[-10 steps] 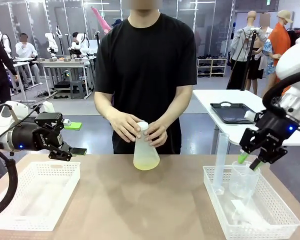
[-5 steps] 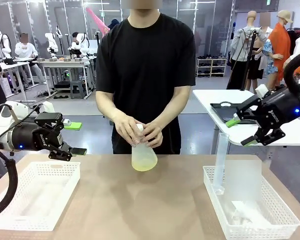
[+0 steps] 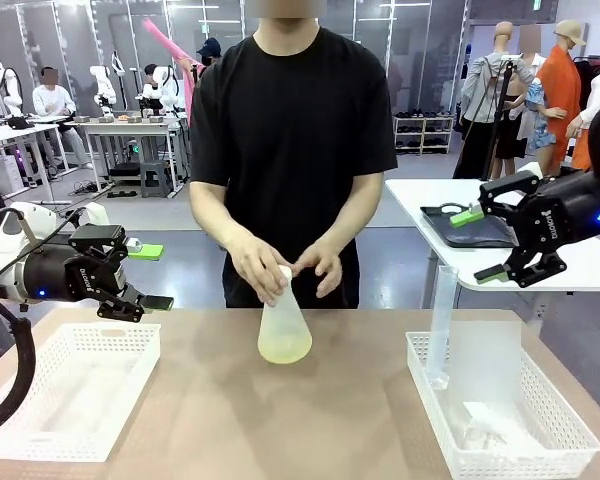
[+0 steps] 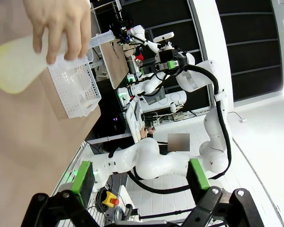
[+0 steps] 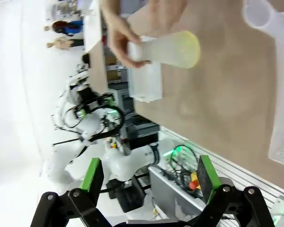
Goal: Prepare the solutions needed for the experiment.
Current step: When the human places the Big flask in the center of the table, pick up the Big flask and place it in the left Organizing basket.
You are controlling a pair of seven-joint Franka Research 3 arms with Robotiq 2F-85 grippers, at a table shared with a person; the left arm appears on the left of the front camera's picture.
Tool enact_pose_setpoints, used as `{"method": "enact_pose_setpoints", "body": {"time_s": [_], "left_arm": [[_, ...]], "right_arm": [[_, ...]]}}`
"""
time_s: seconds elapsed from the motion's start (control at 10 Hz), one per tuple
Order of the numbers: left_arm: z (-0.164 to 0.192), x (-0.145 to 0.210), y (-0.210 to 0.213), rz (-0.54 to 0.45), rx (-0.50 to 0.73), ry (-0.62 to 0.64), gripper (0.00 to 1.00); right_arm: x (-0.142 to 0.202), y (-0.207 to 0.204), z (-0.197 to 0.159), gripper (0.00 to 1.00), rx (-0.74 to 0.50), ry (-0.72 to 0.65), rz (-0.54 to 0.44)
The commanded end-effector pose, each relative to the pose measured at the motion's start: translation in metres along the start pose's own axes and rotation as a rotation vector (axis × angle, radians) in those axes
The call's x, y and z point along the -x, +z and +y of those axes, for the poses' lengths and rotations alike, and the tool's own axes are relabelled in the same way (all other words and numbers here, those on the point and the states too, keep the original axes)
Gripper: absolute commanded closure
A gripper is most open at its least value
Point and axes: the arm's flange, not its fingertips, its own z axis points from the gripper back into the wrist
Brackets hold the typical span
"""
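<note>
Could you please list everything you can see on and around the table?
table: one, tan, foreground
left basket: one, white, table's left end
right basket: one, white, table's right end
cylinder: one, clear, upright in right basket
beaker: one, clear, beside cylinder
flask: one, translucent, mid-table, neck in hand
solution: little, pale yellow-green, in flask
tray: one, black, on white side table
person's right hand: on flask neck
person's left hand: beside the neck
left gripper: black, green pads, open, raised left
right gripper: same, open, raised right

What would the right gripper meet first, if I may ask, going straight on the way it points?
Probably the person's hand by the neck of the flask; the right gripper points that way, though depth is unclear.
</note>
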Motion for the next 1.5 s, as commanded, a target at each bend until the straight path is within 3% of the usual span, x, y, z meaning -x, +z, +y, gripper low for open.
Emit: {"method": "enact_pose_setpoints", "body": {"time_s": [0.0, 0.4, 0.8, 1.4], "left_arm": [[-0.002, 0.0, -0.001, 0.001, 0.017, 0.0, 0.0], [-0.002, 0.0, -0.001, 0.001, 0.017, 0.0, 0.0], [-0.002, 0.0, -0.001, 0.001, 0.017, 0.0, 0.0], [-0.002, 0.0, -0.001, 0.001, 0.017, 0.0, 0.0]], "right_arm": [[0.007, 0.008, -0.008, 0.0, -0.109, -0.012, -0.011], [0.013, 0.009, -0.017, 0.0, -0.304, -0.027, -0.056], [0.006, 0.006, -0.016, 0.0, -0.321, -0.028, -0.021], [0.01, 0.01, -0.018, 0.0, -0.303, -0.054, -0.047]]}}
